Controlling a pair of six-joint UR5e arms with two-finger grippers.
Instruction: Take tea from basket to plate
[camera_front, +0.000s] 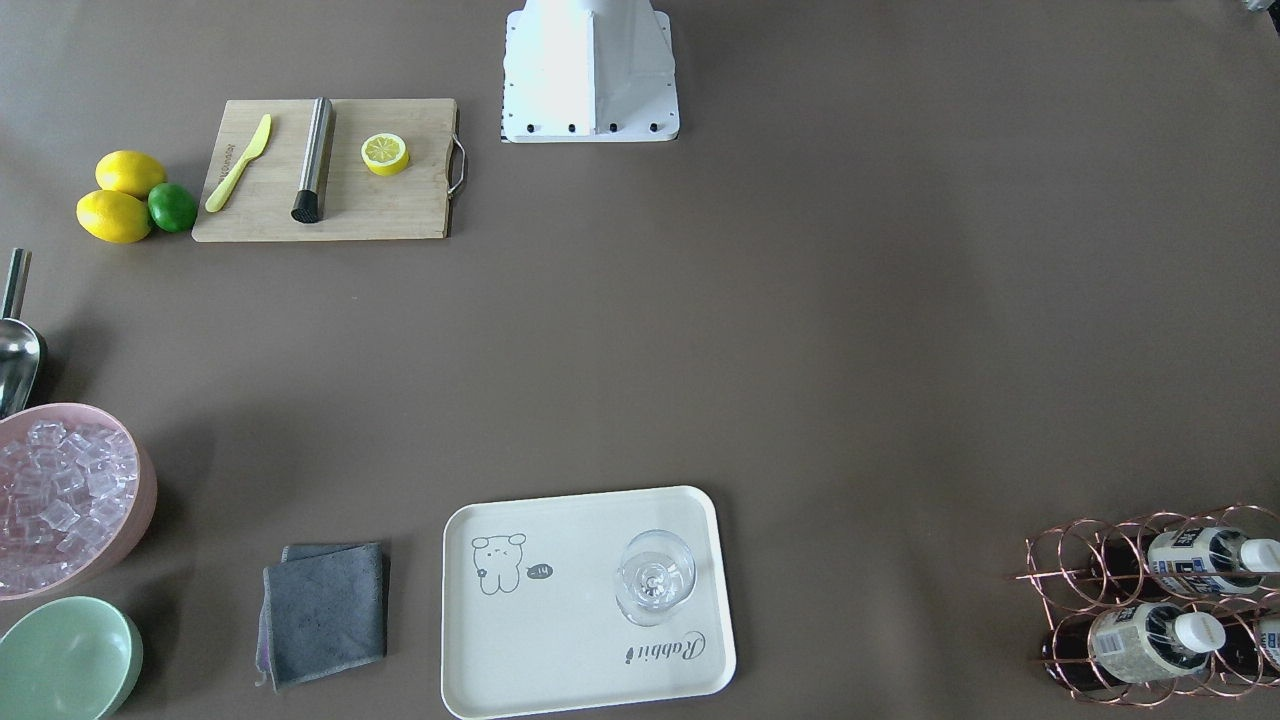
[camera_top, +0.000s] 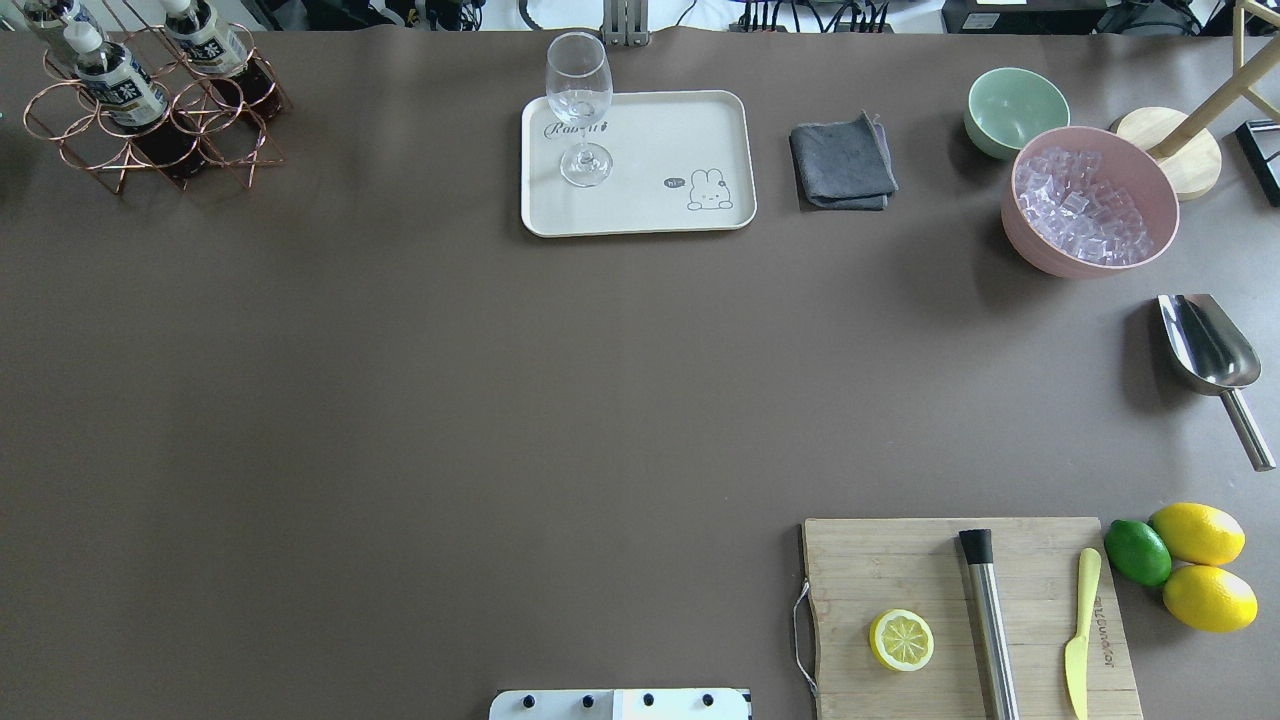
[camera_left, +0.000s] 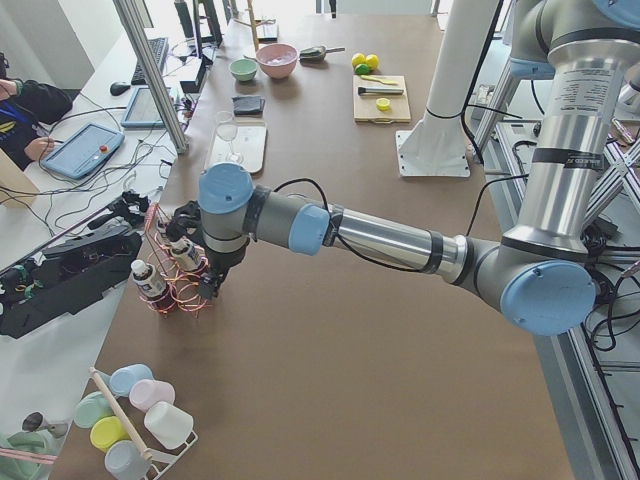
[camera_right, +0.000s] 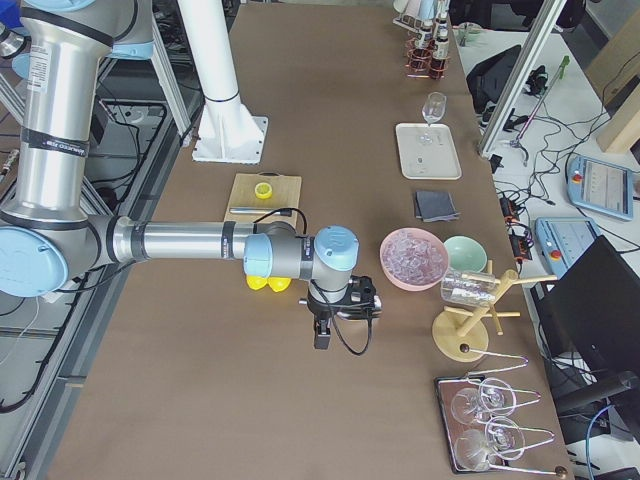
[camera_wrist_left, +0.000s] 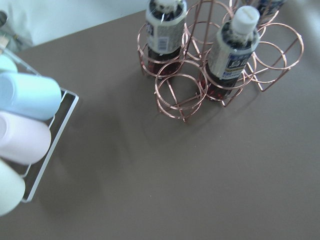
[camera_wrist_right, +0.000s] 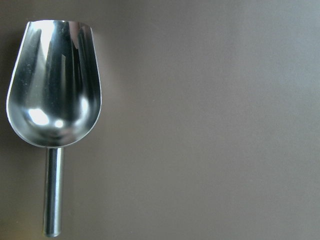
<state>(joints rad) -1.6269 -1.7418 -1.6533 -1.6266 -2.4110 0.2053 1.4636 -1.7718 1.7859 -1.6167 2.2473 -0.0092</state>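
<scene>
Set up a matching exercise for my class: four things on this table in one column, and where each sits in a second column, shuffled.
Column one
1. glass
2. lemon half
3. ice
4. tea

Column two
A. in the basket
B. on the board
C. on the plate
D. in the pink bowl

Pairs: 1-C, 2-B, 3-D, 4-A

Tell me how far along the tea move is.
Done: nothing; all three tea bottles sit in the copper wire rack, and the cream tray holds only a wine glass. In hand: left gripper hangs beside the rack. Left: grasp, carry, place.
</scene>
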